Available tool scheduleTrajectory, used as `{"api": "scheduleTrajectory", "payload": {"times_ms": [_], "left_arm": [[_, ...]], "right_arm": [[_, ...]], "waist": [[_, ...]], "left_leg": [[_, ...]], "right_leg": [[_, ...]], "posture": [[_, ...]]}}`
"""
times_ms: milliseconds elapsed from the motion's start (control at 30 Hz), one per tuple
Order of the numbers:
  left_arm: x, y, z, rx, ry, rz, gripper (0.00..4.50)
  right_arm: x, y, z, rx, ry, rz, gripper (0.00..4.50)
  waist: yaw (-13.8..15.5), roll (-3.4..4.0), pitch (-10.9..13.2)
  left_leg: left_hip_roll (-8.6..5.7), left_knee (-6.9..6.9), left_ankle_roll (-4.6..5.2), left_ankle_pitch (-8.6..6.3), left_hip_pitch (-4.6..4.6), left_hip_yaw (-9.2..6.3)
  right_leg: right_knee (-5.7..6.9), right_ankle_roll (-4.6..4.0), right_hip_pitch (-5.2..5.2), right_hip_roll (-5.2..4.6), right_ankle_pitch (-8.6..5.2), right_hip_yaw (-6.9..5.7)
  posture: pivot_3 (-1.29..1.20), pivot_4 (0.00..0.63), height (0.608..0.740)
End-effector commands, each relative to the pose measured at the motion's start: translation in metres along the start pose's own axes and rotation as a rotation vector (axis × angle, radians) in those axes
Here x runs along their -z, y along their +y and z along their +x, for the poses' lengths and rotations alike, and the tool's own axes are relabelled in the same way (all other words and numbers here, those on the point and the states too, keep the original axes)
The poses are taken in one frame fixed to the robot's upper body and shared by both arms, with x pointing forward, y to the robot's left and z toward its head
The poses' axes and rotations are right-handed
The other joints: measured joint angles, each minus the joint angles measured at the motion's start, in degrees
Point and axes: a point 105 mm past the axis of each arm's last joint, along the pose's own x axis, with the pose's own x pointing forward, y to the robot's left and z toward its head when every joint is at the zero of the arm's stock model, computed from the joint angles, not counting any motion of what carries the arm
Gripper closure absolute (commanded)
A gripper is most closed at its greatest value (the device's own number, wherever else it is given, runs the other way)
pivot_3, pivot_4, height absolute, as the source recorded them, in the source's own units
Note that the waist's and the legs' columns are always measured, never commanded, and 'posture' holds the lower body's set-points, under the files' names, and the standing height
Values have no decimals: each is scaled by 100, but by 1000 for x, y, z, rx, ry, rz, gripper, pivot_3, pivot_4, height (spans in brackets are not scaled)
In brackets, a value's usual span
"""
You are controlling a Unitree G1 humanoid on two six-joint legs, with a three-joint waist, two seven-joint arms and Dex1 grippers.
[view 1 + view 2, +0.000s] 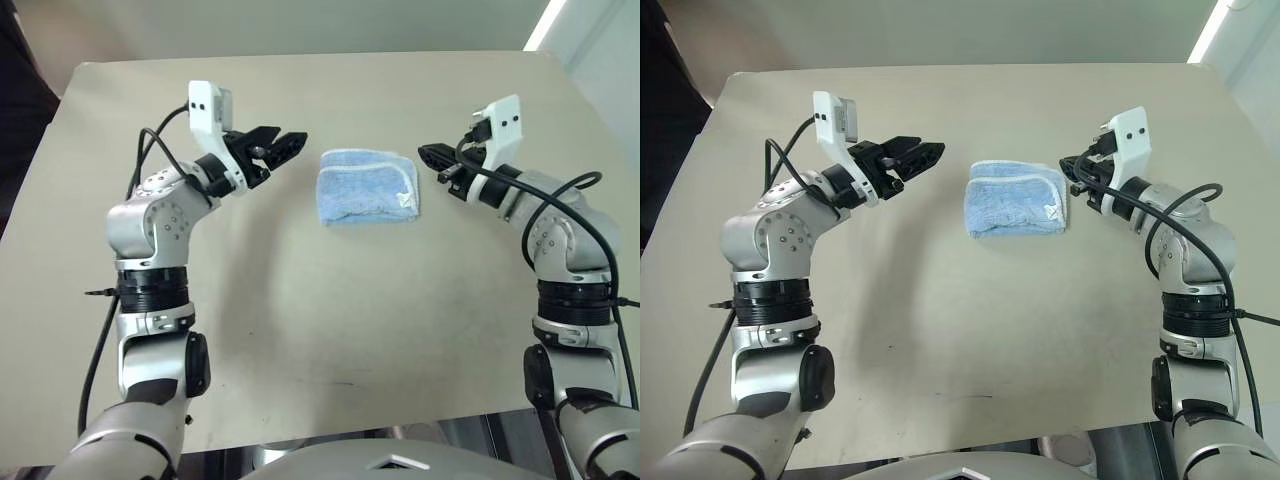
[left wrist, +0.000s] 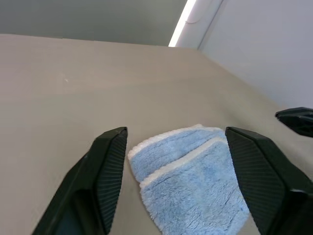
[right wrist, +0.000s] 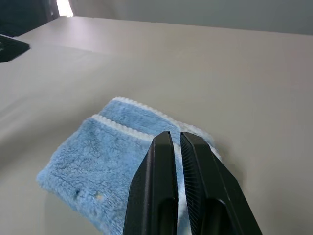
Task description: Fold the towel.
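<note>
The towel (image 1: 368, 187) is a light-blue terry cloth with whitish edging, lying folded into a small thick rectangle on the beige table (image 1: 300, 350). My left gripper (image 1: 290, 142) hovers above the table just left of it, open, with nothing between its fingers; in the left wrist view the towel (image 2: 195, 186) shows beyond the spread fingers (image 2: 105, 166). To the towel's right hangs my right gripper (image 1: 427, 153), its tips close to the towel's right edge. In the right wrist view its fingers (image 3: 159, 186) stand almost together and hold nothing, over the towel (image 3: 93, 161).
The table's front edge (image 1: 330, 432) runs close to me. A dark area (image 1: 20, 90) lies past its left edge, and a bright light strip (image 1: 545, 25) shows beyond the far right corner.
</note>
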Motion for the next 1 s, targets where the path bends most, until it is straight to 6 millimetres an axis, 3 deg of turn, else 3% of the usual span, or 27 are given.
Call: {"api": "scheduleTrajectory", "payload": {"times_ms": [33,133,267,367,600,1000], "left_arm": [[-5,-1,-3,15,-7,28,943],[-1,0,-4,16,8,35,943],[6,0,-6,19,40,57,8],[10,-1,-7,26,48,55,0],[20,4,-11,21,82,42,0],[34,9,-16,7,136,45,0]], "right_arm": [[-12,-2,-5,-6,-33,21,3267],[-8,-1,-4,-14,-12,33,2240],[-3,-1,-5,-24,13,59,850],[1,0,-5,-41,39,98,44],[19,-1,-1,-51,111,222,44],[33,-11,27,-2,162,296,44]], "waist": [[-7,0,0],[-9,0,0],[-9,0,0],[-8,0,0],[-10,0,0],[-16,0,0]], "left_leg": [[1,-2,-1,1,1,0],[1,-2,-2,1,1,1],[0,-2,-1,1,0,1],[0,-3,-1,1,0,1],[0,-4,-1,1,0,1],[0,-9,0,0,-2,1]], "right_leg": [[1,0,0,0,0,0],[-1,0,0,1,0,1],[-5,0,-1,0,0,2],[-4,0,0,0,0,2],[-4,0,0,1,0,3],[-4,-1,-8,0,-1,6]], "posture": [[0,150,740],[0,150,740],[0,150,740],[0,150,740],[0,150,740],[0,150,740]]}}
